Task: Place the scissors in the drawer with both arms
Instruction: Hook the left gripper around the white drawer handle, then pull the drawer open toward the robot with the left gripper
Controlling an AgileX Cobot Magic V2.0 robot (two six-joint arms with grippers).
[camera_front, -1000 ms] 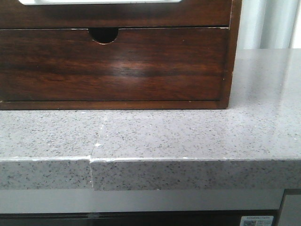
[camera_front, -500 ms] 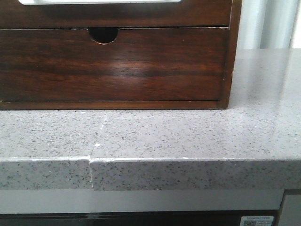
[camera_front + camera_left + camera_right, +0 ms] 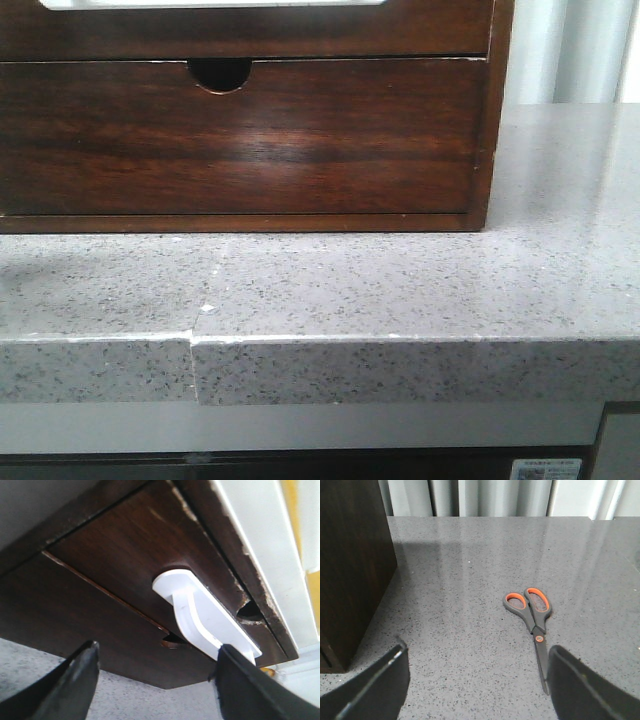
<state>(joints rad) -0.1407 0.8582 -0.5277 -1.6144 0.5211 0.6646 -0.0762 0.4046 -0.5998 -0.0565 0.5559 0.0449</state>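
The drawer (image 3: 440, 30) is the upper dark reddish-brown front of the wooden cabinet, shut, with a broad white handle on its face. In the left wrist view the drawer (image 3: 120, 555) is seen close, with the white handle sticking out from its front. My left gripper (image 3: 157, 680) is open and empty just in front of the cabinet. The scissors (image 3: 532, 625), grey with orange-lined handles, lie flat on the grey counter, blades towards my right gripper (image 3: 477, 682). That gripper is open and empty, and the blade tip lies by one finger. Neither gripper shows in the front view.
Below the drawer is a second front with a small half-round notch (image 3: 220, 75). The cabinet's dark side wall (image 3: 350, 570) stands beside the right gripper. The speckled grey counter (image 3: 400, 290) has a seam and a front edge (image 3: 195, 340). Grey curtains hang behind.
Nothing has moved in the front view. A faint shadow now darkens the counter at the far left.
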